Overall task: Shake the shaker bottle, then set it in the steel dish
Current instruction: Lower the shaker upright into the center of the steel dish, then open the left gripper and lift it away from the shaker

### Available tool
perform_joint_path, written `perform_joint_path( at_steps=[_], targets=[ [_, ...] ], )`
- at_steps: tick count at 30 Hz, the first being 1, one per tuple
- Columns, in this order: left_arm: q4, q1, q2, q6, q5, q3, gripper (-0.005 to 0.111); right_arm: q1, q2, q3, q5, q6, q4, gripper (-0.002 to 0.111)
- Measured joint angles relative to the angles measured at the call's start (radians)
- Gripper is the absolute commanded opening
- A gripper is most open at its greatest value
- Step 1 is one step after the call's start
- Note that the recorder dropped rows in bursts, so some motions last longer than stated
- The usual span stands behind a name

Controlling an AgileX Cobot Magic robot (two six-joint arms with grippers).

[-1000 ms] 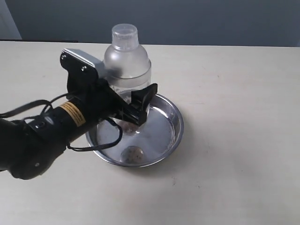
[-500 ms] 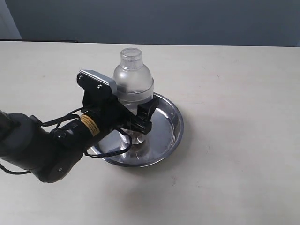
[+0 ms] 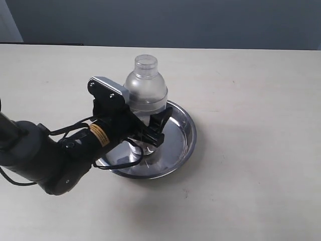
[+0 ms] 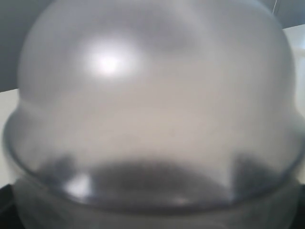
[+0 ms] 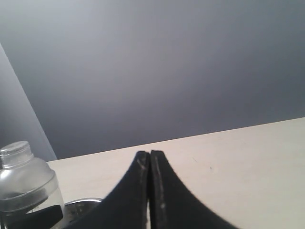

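The shaker bottle (image 3: 146, 86) stands upright over the steel dish (image 3: 183, 140), its base down inside the pan. My left gripper (image 3: 150, 131) is shut on the bottle's lower body, one black finger showing in front. The frosted dome of the shaker bottle (image 4: 152, 105) fills the left wrist view, hiding all but bits of the fingers at the lower corners. In the right wrist view the shaker bottle (image 5: 26, 183) and the rim of the steel dish (image 5: 81, 204) sit far off to one side. My right gripper (image 5: 149, 155) is shut with nothing in it, held above the table away from both.
The pale table (image 3: 251, 100) spreads bare around the dish, with a dark wall behind its far edge. My left arm (image 3: 45, 155) lies low across the table on the dish's left side.
The bottle has come down and shifted slightly right with my left gripper, from above the dish to sitting in it. The right gripper's earlier position is not shown.
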Motion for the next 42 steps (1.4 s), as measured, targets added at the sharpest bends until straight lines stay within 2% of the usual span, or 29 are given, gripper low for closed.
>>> perform_joint_path(
  at_steps=[7,19,42],
  targets=[
    [0.004,0.000,0.002,0.023,-0.019,0.000,0.106,0.000,0.000,0.000,-0.002,0.000,0.000,-0.001],
    [0.036,0.000,-0.016,0.027,-0.033,-0.002,0.105,0.000,0.000,0.000,-0.002,0.000,0.000,-0.001],
    [-0.023,0.000,-0.240,0.129,-0.036,-0.002,0.105,0.000,0.000,0.000,0.000,0.000,0.000,-0.001]
  ],
)
